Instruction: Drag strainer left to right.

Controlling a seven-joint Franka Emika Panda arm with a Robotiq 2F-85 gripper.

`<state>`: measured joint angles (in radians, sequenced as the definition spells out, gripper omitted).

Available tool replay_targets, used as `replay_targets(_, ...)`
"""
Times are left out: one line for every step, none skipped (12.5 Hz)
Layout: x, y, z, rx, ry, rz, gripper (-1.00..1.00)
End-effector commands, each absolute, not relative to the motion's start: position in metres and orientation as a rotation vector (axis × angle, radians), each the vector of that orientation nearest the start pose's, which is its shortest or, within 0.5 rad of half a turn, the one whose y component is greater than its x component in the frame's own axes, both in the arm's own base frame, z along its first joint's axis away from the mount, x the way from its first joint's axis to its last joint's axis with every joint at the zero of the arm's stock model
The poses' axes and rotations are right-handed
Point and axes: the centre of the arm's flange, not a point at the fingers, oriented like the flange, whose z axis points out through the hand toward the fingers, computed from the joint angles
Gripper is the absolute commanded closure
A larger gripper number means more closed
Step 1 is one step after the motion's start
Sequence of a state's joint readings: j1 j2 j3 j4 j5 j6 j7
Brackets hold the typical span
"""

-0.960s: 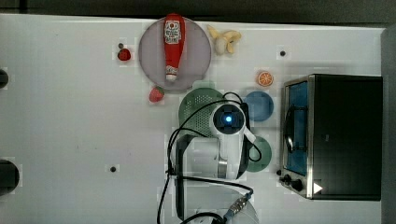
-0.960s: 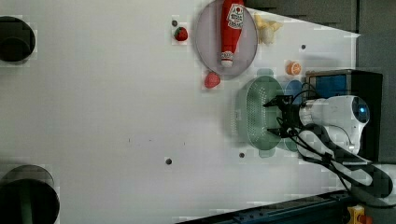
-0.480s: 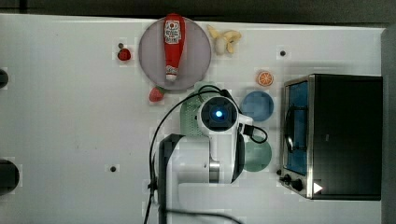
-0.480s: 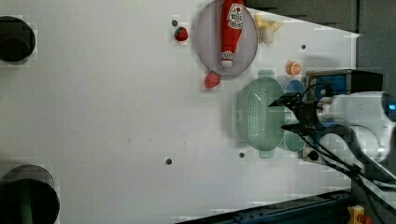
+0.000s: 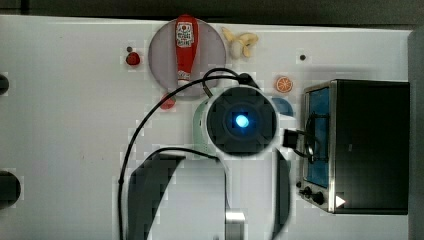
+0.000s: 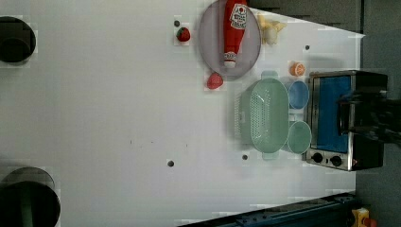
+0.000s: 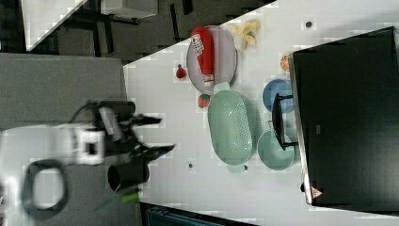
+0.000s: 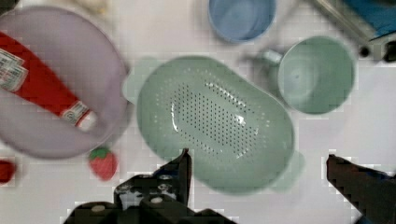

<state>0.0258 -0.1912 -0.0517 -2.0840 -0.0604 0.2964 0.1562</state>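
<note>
The strainer point(image 6: 265, 118) is a large pale green oval colander with a dotted centre, lying on the white table between the purple plate and the toaster oven. It also shows in the right view point(image 7: 230, 127) and the wrist view point(image 8: 215, 123). In the top view the arm covers all but a sliver of the strainer point(image 5: 199, 127). My gripper point(image 8: 257, 156) hangs well above the strainer, open, with nothing between its fingers. In the right view the gripper point(image 7: 157, 135) stands to the strainer's left.
A mint-green mug point(image 6: 299, 137) and a blue bowl point(image 6: 298, 93) sit between the strainer and the toaster oven point(image 6: 340, 118). A purple plate point(image 6: 208, 42) carries a ketchup bottle point(image 6: 235, 28). A strawberry point(image 6: 214, 81) lies by the strainer's end. Open table spreads across the left view's left.
The gripper has left the strainer's rim and risen, so the arm looms larger in the top view. The strainer has stayed where it was.
</note>
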Motion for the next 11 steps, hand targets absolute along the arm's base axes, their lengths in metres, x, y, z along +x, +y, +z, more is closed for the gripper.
replay_targets(0.481, -0.025, 0.547, -2.874, 1.384, 0.109, -1.0)
replay_targets(0.473, -0.025, 0.565, -2.866, 1.369, 0.098, -1.0)
replay_targets(0.465, -0.023, 0.579, -2.883, 1.313, 0.071, -1.0)
replay_targets(0.46, -0.023, 0.589, -2.896, 1.26, 0.041, -1.0)
replay_targets(0.455, -0.023, 0.593, -2.901, 1.242, 0.036, -1.0)
replay_targets(0.451, -0.025, 0.594, -2.903, 1.247, 0.055, -1.0)
replay_targets(0.449, -0.026, 0.594, -2.904, 1.251, 0.073, -1.0)
replay_targets(0.449, -0.026, 0.593, -2.904, 1.252, 0.075, -1.0)
replay_targets(0.45, -0.025, 0.593, -2.906, 1.25, 0.076, -1.0)
replay_targets(0.45, -0.025, 0.593, -2.907, 1.249, 0.076, -1.0)
replay_targets(0.45, -0.025, 0.593, -2.907, 1.249, 0.077, -1.0)
